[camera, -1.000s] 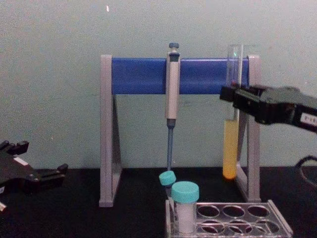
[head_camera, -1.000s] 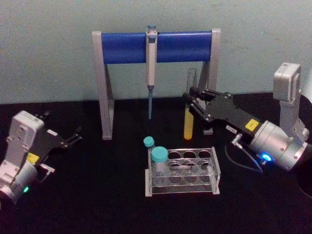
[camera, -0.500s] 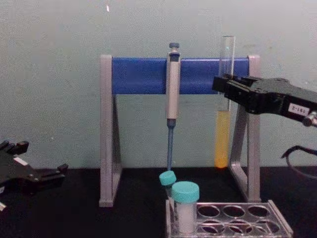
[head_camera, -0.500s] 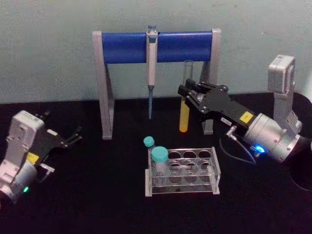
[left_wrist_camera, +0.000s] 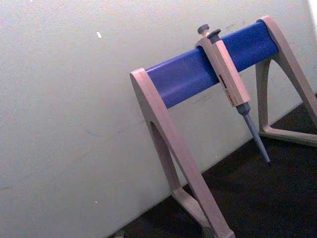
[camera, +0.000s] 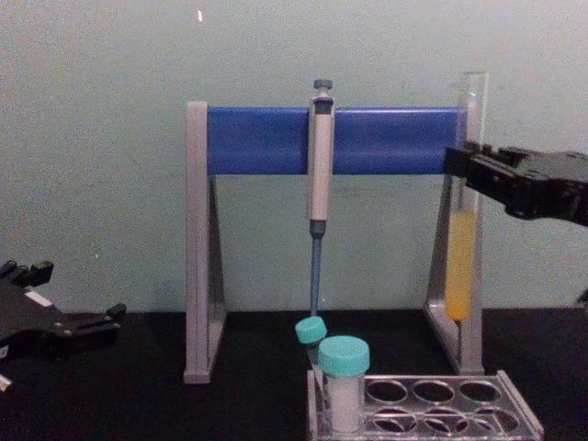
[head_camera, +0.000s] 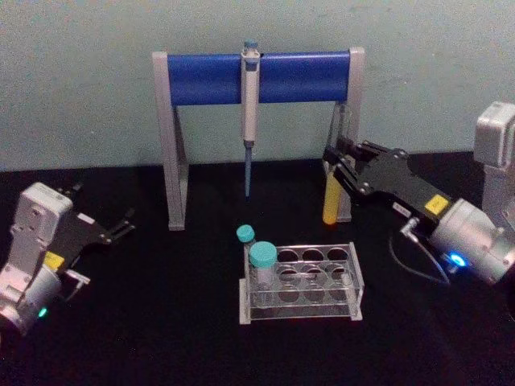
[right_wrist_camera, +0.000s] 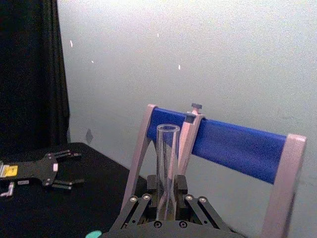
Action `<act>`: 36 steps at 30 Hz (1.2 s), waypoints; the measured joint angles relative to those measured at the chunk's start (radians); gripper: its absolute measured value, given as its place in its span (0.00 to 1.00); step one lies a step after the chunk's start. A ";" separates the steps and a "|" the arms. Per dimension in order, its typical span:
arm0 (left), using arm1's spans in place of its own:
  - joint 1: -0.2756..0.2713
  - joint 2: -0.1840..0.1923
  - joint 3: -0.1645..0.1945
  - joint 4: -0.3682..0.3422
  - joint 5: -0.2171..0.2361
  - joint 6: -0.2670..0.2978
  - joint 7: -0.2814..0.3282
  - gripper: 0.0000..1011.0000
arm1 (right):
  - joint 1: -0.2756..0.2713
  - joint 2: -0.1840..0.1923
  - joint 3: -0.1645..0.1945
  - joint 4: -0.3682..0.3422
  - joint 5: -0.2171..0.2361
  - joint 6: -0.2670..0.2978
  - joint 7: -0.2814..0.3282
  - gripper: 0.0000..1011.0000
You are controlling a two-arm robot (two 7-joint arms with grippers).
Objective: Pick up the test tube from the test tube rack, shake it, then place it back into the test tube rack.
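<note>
Pale green wall (head_camera: 80, 80) behind a black table (head_camera: 161, 338); items listed from left to right of the head view.

At the left edge, the left gripper (head_camera: 129, 222) lies parked low over the table, fingers spread and holding nothing, in the same place as in the earlier frames.

In the upper centre stands the grey-and-blue pipette stand (head_camera: 209, 78), with a pipette (head_camera: 250, 80) hanging from its crossbar, tip clear of the table.

At lower centre is the clear test tube rack (head_camera: 356, 277). Two teal-capped vials (head_camera: 263, 256) occupy its left end, and the holes toward its right are open.

At right, the right gripper (head_camera: 336, 161) is closed on the test tube (head_camera: 331, 201). It grips the clear glass above the yellow liquid, holding the tube upright, off the table and well above and behind the rack. In the right wrist view the tube rises between the closed fingers (right_wrist_camera: 143, 201).

Change: one second ago the tube hung just left of the stand's right leg. Half a second ago it was farther left and higher. It now overlaps that leg, farther right and lower, and the arm has pulled toward the right edge. The rack and vials have not moved.

Reading: this side-to-side travel suggests that pick-up is complete and shaking is under way. Return of the tube to a free rack hole remains.
</note>
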 joint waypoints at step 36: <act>0.000 0.000 0.000 0.000 0.000 0.000 0.000 1.00 | 0.076 -0.092 -0.043 0.143 0.009 -0.050 0.034 0.22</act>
